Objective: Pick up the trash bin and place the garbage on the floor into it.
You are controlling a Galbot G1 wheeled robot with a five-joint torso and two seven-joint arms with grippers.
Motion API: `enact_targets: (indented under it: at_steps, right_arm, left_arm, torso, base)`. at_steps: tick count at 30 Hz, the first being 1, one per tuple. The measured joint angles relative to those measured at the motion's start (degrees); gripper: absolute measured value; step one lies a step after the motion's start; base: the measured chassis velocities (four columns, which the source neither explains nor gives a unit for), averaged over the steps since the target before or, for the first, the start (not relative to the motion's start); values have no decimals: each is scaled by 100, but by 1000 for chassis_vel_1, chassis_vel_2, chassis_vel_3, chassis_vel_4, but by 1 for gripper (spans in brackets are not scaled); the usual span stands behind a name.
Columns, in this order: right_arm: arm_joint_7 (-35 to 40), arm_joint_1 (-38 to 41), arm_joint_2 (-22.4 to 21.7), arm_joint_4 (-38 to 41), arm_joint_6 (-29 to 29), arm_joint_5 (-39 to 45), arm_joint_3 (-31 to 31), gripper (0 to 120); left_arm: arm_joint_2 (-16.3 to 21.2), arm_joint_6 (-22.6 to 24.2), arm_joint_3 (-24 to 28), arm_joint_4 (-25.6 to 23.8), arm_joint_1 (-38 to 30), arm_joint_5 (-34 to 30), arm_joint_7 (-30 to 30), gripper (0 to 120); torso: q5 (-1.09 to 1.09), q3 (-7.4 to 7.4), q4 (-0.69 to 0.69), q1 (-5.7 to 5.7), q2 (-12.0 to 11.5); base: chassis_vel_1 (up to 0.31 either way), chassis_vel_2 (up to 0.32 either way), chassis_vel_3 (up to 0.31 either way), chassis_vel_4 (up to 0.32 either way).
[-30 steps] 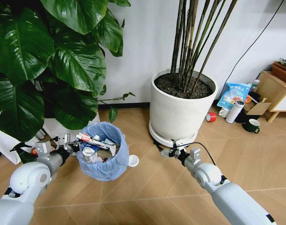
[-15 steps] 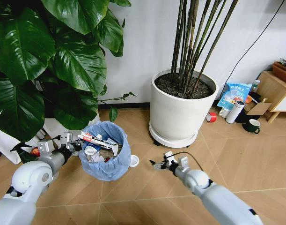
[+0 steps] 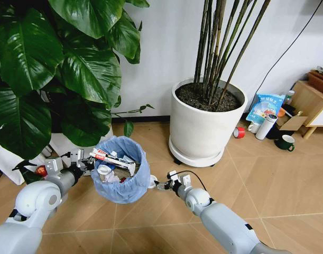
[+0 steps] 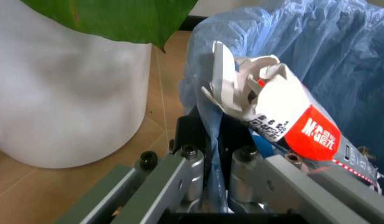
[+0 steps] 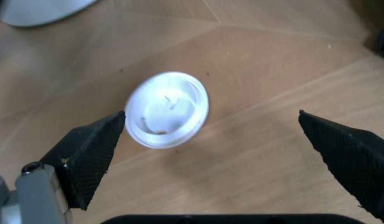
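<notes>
1. At far left, the left end effector (image 3: 81, 165) is clamped on the rim of the trash bin (image 3: 120, 180), its fingers (image 4: 193, 171) pinching the crinkly blue bag (image 4: 341, 60) and the rim between them. The bin sits low over the floor (image 3: 267, 180), in front of the leafy plant (image 3: 50, 69). It looks well filled: a white and red carton (image 4: 285, 121) juts above the rim beside the grip.

2. Just right of the bin, the last visible piece of garbage, a white disc lid (image 3: 150, 181), lies flat on the wood floor, close to the bag.

3. Right of the lid, the right end effector (image 3: 162, 185) hangs low with its fingers spread wide and nothing between them. In the right wrist view one black pad (image 5: 95, 144) is nearly at the edge of the lid (image 5: 168, 109) while the other pad stands well off to the side.

4. Judged from this, the lid is off-centre in the grip. A good pick would shift the end effector toward the bin until the lid sits midway, then come right down to the floor before closing, since so thin a disc could slip under the pads.

5. The bin would best be held level, or the carton may topple out.

6. Near the middle of the head view stands the large white plant pot (image 3: 203, 127).
</notes>
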Motion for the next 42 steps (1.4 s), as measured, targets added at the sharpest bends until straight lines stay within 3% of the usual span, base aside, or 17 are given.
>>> enact_targets:
  at_steps: [16,42]
  right_arm:
    - [-266,609,667,-1420,208,-366,118,99]
    - [-451,824,1219,-2425,398,-669,407,94]
  left_arm:
    - [11,-10,-3,4,-10,4,7,0]
    - [7,-33,-2,2,2,6,33,0]
  torso:
    - [0,0,1,0,0]
    - [1,0,0,0,0]
  base:
    - [0,0,0,0]
    - [0,0,0,0]
